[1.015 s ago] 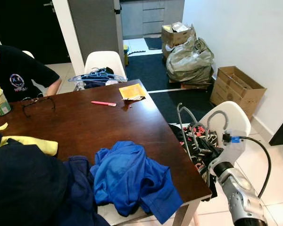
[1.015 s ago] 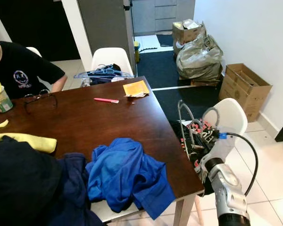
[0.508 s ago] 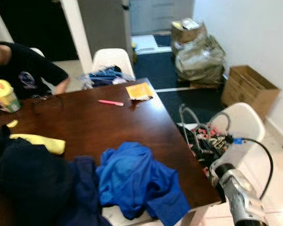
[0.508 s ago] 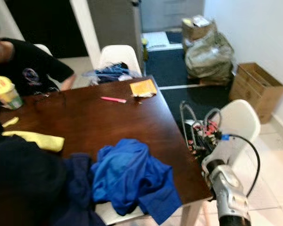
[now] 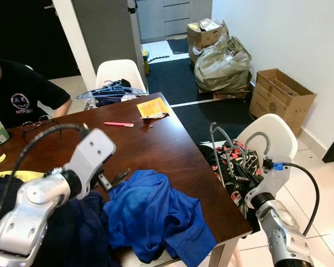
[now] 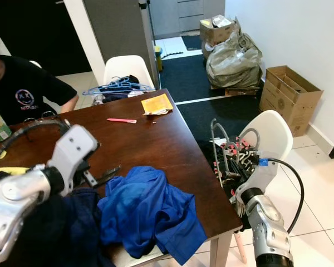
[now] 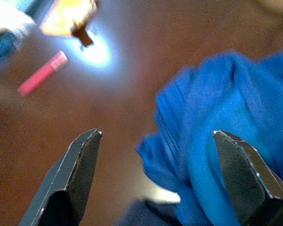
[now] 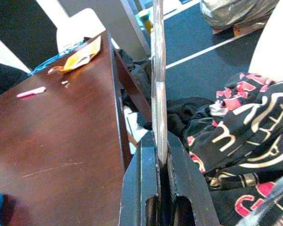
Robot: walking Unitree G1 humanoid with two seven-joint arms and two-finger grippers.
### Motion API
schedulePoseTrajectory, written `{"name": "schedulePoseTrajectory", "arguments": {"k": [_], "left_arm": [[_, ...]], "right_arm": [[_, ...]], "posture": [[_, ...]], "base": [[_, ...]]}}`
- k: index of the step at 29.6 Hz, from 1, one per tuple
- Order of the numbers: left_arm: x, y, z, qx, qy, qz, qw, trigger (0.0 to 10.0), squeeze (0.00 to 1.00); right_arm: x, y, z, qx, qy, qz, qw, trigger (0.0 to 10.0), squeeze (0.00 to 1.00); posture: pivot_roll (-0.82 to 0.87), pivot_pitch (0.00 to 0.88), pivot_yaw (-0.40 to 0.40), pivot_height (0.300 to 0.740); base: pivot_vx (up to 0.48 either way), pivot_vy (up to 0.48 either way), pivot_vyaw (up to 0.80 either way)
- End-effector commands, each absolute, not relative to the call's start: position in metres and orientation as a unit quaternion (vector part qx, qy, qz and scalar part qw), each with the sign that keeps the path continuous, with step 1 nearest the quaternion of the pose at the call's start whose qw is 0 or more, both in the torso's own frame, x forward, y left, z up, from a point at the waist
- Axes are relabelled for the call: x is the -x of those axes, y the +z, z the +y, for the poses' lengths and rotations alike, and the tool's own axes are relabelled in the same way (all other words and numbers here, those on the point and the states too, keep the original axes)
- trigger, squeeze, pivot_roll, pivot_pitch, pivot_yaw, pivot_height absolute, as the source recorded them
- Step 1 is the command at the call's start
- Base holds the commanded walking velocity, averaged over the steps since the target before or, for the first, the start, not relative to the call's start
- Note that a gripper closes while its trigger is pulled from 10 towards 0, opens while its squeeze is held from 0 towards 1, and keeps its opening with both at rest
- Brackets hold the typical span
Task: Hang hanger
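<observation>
Right end effector [image 8: 161, 165] clamped tight on grey hanger [image 5: 222, 146], just off the tabletop [image 5: 150, 147] edge, beside the white chair [image 5: 273, 139] piled with black clothing [image 5: 236, 167]. Left end effector [image 7: 155, 141] spread wide, holding nothing, above the tabletop next to blue shirt [image 5: 153, 214].

The dark wooden table [image 5: 156, 147] carries a blue garment [image 5: 156, 214], pink pen [image 5: 118, 124] and yellow envelope [image 5: 151, 108].

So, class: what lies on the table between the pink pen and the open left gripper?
Bare brown table separates the pink pen from the left gripper, per the left wrist view.
</observation>
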State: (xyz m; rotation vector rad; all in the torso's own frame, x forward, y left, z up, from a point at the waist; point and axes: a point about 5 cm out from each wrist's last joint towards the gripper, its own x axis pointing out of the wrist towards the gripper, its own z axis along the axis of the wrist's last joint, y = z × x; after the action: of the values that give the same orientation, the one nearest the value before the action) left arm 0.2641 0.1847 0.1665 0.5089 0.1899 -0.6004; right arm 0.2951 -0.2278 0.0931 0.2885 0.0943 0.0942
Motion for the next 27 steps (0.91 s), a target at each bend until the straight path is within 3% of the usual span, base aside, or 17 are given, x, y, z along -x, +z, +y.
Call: {"name": "schedulePoseTrajectory", "arguments": {"k": [1, 4, 8, 16, 27], "left_arm": [[-0.265, 0.168, 0.189, -0.264, -0.288, 0.096, 0.916, 10.0, 0.0], [-0.253, 0.135, 0.183, -0.252, -0.347, 0.166, 0.888, 10.0, 0.0], [-0.245, 0.114, 0.172, -0.221, -0.391, 0.185, 0.874, 10.0, 0.0], [-0.25, 0.101, 0.152, -0.156, -0.417, 0.176, 0.878, 10.0, 0.0], [-0.258, 0.074, 0.143, -0.146, -0.395, 0.198, 0.885, 10.0, 0.0]], "right_arm": [[-0.296, 0.091, -0.222, -0.155, 0.052, 0.05, 0.985, 10.0, 0.0], [-0.296, 0.091, -0.223, -0.154, 0.052, 0.05, 0.985, 10.0, 0.0], [-0.296, 0.091, -0.223, -0.153, 0.05, 0.05, 0.986, 10.0, 0.0], [-0.294, 0.09, -0.225, -0.15, 0.048, 0.051, 0.986, 10.0, 0.0], [-0.29, 0.09, -0.228, -0.145, 0.042, 0.051, 0.987, 10.0, 0.0]], "posture": [[0.0, 0.021, 0.11, 0.74], [0.0, 0.021, 0.109, 0.74], [0.0, 0.025, 0.108, 0.74], [-0.02, 0.022, 0.111, 0.74], [-0.04, 0.021, 0.12, 0.74]], "base": [[0.0, 0.0, 0.0], [0.0, 0.0, 0.0], [0.0, 0.0, 0.0], [0.0, 0.0, 0.0], [0.0, 0.0, 0.0]]}}
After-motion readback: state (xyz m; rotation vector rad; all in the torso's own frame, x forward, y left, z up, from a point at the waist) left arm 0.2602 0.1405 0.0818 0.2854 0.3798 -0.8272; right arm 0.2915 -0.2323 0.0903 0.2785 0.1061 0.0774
